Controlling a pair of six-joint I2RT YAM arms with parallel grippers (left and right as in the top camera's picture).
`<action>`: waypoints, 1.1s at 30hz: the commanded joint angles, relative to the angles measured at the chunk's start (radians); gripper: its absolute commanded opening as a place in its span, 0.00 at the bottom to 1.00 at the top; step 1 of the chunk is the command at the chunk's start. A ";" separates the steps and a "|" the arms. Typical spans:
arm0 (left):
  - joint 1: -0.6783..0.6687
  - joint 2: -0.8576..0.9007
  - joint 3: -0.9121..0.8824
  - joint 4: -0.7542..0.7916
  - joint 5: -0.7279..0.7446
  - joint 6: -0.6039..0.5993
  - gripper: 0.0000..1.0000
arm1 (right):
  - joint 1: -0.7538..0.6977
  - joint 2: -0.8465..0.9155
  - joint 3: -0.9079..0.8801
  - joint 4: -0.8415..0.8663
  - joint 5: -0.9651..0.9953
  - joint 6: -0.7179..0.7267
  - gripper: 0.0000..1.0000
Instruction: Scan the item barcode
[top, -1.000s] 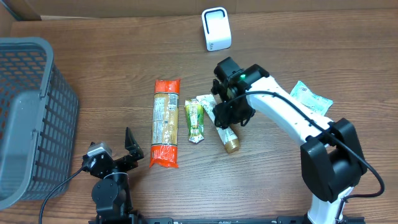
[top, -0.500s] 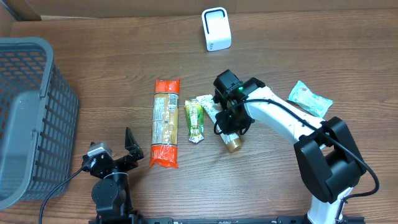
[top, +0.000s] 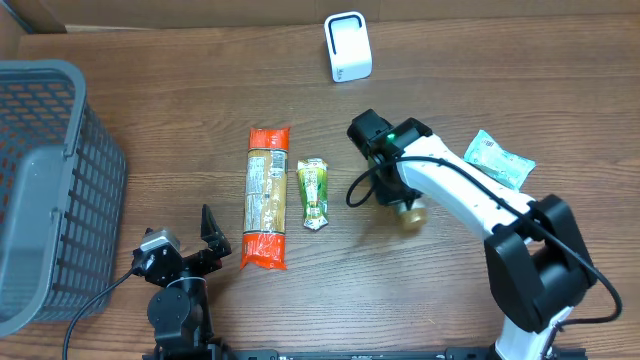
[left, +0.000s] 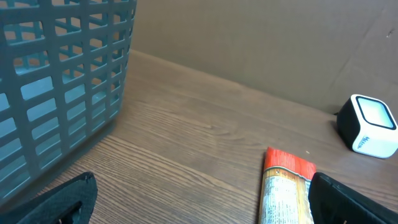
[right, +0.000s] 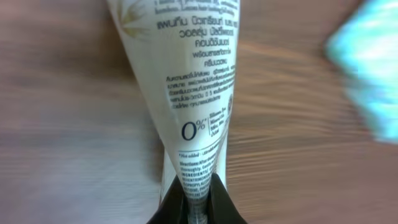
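Observation:
My right gripper (right: 198, 208) is shut on the middle of a white tube (right: 199, 74) with printed text, which hangs over the wood. From overhead only the tube's gold cap (top: 408, 213) shows, under the right arm at mid-table. The white barcode scanner (top: 348, 46) stands at the back centre, well away from the tube. No barcode shows on the tube's visible face. Near the front left edge my left gripper (top: 205, 240) rests open and holds nothing; its dark fingertips (left: 62, 199) frame the left wrist view.
A grey mesh basket (top: 50, 190) fills the left side. An orange package (top: 266, 197) and a green sachet (top: 314, 193) lie left of the tube. A teal packet (top: 497, 158) lies on the right beside the right arm.
My right gripper closed on the white tube beside the green sachet and carried it to the right, off that spot. The left arm has not moved.

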 joint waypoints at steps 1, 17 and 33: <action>-0.006 -0.010 -0.001 0.000 -0.014 0.016 1.00 | 0.026 -0.040 0.034 0.014 0.259 0.126 0.04; -0.006 -0.010 -0.001 0.000 -0.014 0.016 0.99 | 0.200 0.093 0.021 0.131 -0.110 0.065 0.66; -0.006 -0.010 -0.001 0.000 -0.014 0.016 1.00 | -0.020 -0.166 0.128 0.037 -0.225 0.056 0.69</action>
